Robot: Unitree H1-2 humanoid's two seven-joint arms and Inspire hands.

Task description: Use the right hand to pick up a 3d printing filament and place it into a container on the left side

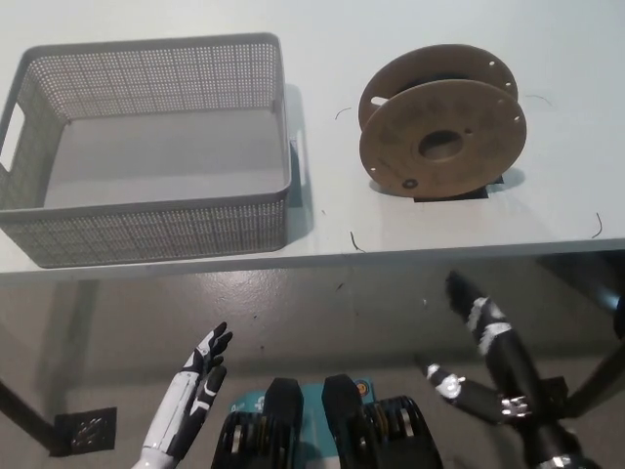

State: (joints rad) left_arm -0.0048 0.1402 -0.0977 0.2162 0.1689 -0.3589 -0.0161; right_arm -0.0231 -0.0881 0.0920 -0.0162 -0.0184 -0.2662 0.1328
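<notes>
Right of the grey perforated plastic basket (146, 210), well apart from it on the pale table (322, 29): brown cardboard-flanged filament spool (441, 122) standing on its edge, dark winding between the discs. Probably fairly heavy, rigid, prone to rolling; best taken across both flanges at the top rim. Below the table edge, black right hand (483, 322) open, empty. Beneath the basket, white left hand (200, 376) resting, fingers apart.

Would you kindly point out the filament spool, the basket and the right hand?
filament spool (442, 147), head view, front flange.
basket (156, 230), head view, near wall.
right hand (479, 313), head view, middle of hand.
</notes>
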